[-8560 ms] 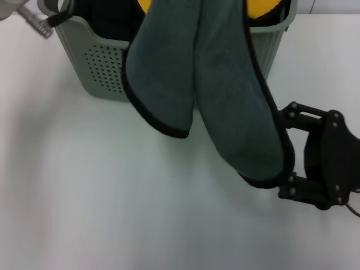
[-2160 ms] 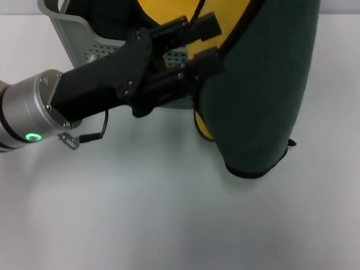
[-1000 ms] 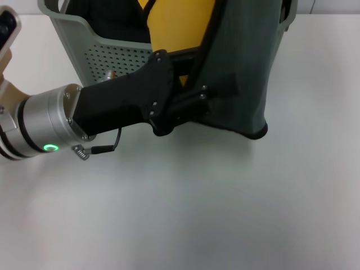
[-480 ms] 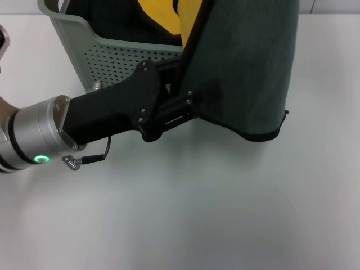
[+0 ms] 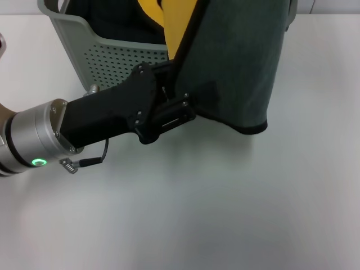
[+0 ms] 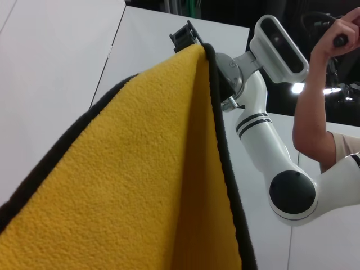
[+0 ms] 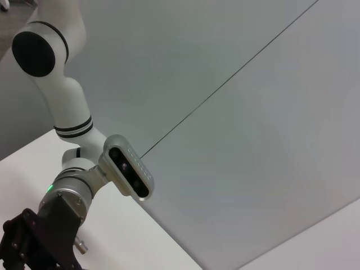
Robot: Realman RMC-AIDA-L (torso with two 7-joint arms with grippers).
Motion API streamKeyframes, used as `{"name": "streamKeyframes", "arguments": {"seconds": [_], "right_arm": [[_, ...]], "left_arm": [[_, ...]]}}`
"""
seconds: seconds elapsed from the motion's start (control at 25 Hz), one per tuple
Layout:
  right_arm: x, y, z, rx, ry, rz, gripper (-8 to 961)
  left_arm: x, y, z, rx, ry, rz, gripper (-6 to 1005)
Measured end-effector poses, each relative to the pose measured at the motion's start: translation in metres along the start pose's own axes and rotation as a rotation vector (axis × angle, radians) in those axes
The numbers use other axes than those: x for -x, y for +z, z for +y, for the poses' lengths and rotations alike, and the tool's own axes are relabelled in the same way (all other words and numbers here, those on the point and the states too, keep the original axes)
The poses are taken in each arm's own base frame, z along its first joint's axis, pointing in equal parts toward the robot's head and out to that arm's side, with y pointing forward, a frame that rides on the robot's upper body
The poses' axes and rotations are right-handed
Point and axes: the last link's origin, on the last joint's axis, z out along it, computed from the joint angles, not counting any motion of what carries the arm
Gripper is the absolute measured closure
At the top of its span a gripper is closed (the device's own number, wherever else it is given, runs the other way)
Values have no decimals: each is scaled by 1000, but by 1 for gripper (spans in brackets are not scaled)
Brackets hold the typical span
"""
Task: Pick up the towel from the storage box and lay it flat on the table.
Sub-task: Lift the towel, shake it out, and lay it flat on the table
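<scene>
The dark grey-green towel (image 5: 242, 62) with black trim hangs in the air in front of the storage box (image 5: 107, 53), and its top runs out of the head view. My left gripper (image 5: 188, 104) reaches in from the left and is part open at the towel's lower left edge, which puckers there. A yellow cloth (image 5: 177, 25) rises behind that edge. In the left wrist view the same yellow cloth (image 6: 140, 185) fills the lower left of the frame, and my right gripper (image 6: 187, 37) pinches the top corner of the hanging cloths. The white table (image 5: 197, 202) lies below.
The storage box stands at the back left of the table with dark cloth inside. A loose cable (image 5: 84, 162) dangles under my left wrist. A person's arm (image 6: 315, 112) shows behind my right arm (image 6: 264, 140).
Over the last second my left gripper has drawn slightly left with the towel's edge. The towel's bottom corner has shifted a little left and up. Earlier the towel hung folded and the right gripper stood open at its edge.
</scene>
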Motion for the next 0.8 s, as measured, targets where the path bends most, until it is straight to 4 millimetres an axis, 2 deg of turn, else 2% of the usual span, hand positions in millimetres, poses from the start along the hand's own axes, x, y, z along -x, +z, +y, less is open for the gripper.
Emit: {"name": "streamKeyframes", "arguments": {"seconds": [0.8], "right_arm": [[-1,-12,5,-37,-19,32,917]], "left_arm": [[-4,-7,-2,-9,12,-17,644]]}}
